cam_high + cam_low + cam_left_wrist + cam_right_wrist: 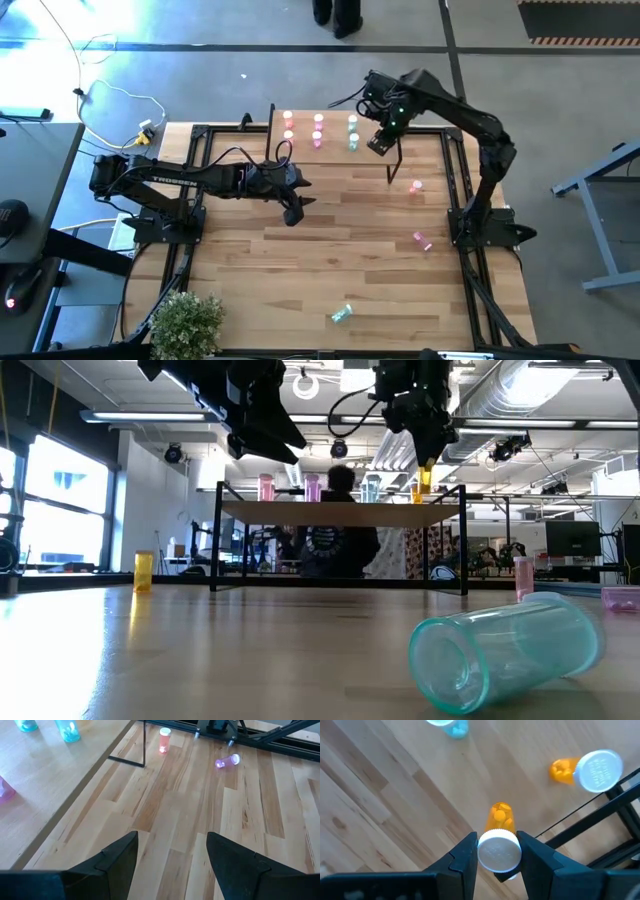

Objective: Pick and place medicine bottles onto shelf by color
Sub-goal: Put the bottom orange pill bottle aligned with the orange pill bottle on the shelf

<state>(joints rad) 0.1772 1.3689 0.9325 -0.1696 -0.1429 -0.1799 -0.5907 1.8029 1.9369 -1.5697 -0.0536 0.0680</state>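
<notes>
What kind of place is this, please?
Probably a robotics lab in an open office: two robot arms are mounted on a wooden table, exposed ducts run under the ceiling, and desks with monitors stand behind.

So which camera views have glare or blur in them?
High view: window glare washes out the floor at upper left. Low view: the nearby toppled clear teal bottle is soft, room lights bright behind. Right wrist view: the white-capped orange bottle between the jaws is fairly sharp.

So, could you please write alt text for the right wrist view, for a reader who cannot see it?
The right gripper is shut on an orange bottle with a white cap, held above the shelf. Another orange bottle with a white cap stands on the board near its edge, and a teal bottle shows partly at the picture's border.
</notes>
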